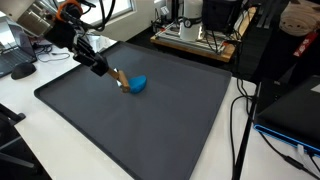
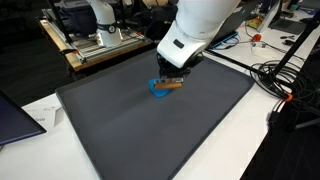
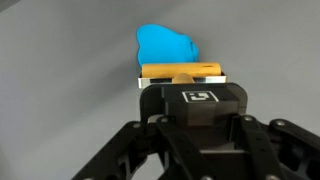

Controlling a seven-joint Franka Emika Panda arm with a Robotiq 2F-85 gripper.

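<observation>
The gripper point(image 3: 181, 80), clamped on the handle of a seemingly light, stiff wooden roller point(image 3: 205, 68), held it just beside a soft-looking blue lump point(image 3: 165, 45) on its far side.

Cannot see fingertips under the gripper point(image 3: 184, 82) body, but can see the blue lump point(image 3: 165, 45) edge just beyond the finger-held wooden roller point(image 3: 180, 69).

— Where does the arm point(image 2: 205, 18) stand?
— In an exterior view it comes down from the top edge, white and thick, with the wrist point(image 2: 178, 52) bent downward.
— And the pincer point(image 2: 164, 65)?
— Raised, and tipped down at a slant. In an exterior view point(image 1: 112, 75) it reaches in from the upper corner at an angle.
— The jaws?
— Drawn in. The wrist view shows a tan roller ahead of them, held by its handle, with the dark housing just behind.
</observation>
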